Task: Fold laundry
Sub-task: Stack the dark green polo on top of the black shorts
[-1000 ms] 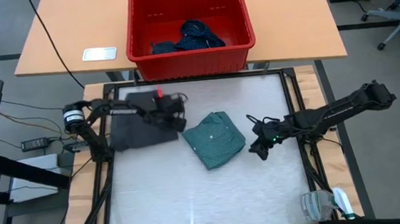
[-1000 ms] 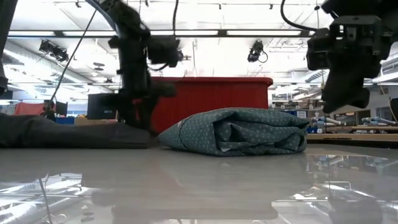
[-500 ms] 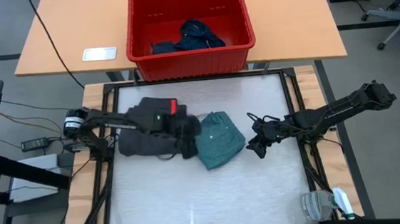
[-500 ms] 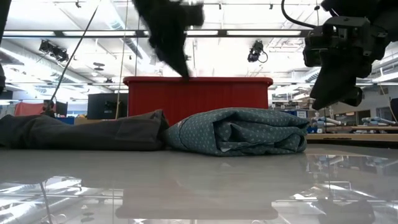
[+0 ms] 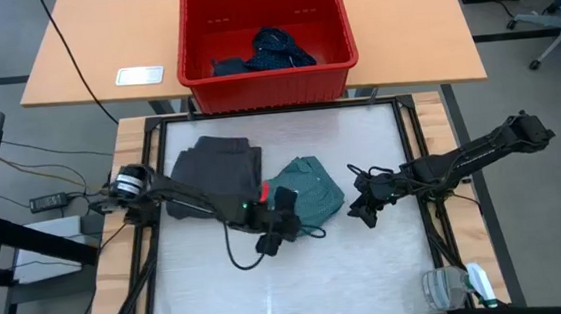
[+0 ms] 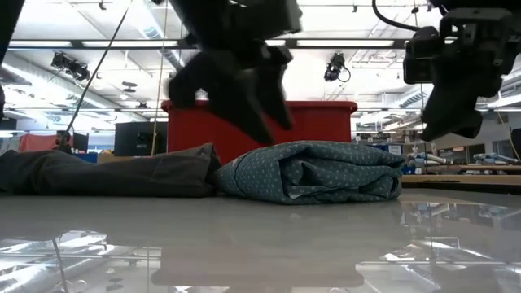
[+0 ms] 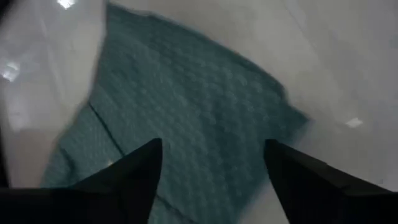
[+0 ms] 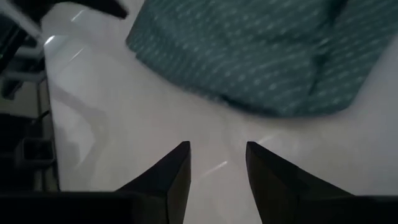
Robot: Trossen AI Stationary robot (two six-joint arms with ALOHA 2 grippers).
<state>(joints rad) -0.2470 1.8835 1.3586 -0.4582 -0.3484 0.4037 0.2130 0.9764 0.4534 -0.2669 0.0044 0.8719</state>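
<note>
The folded teal-green dotted shirt [image 5: 313, 187] [image 6: 317, 171] lies flat near the table's middle. Against its left side lies a folded charcoal grey piece [image 5: 216, 170] [image 6: 106, 172]. My left gripper [image 5: 284, 222] [image 6: 256, 106] hangs open above the shirt's near left corner and slants down at it. In the left wrist view the shirt [image 7: 186, 93] shows beyond the spread fingers [image 7: 143, 168]. My right gripper [image 5: 363, 209] [image 6: 448, 106] hovers open just right of the shirt [image 8: 249, 56], above the table, with nothing between its fingers.
A red basket [image 5: 191, 44] [image 6: 326, 122] stands on the wooden table beyond the far edge, with dark navy cloth [image 5: 272, 49] inside. A white flat device [image 5: 139, 76] lies left of it. A clear plastic thing [image 5: 456, 286] sits at the near right corner. The near half of the table surface [image 5: 271, 288] is bare.
My left gripper has risen off the charcoal piece's right edge and swung toward the table's near right. It has rolled about its own line and now hangs above the teal shirt's near left corner. Its fingers stand wider apart than before. The charcoal piece stays on the table.
</note>
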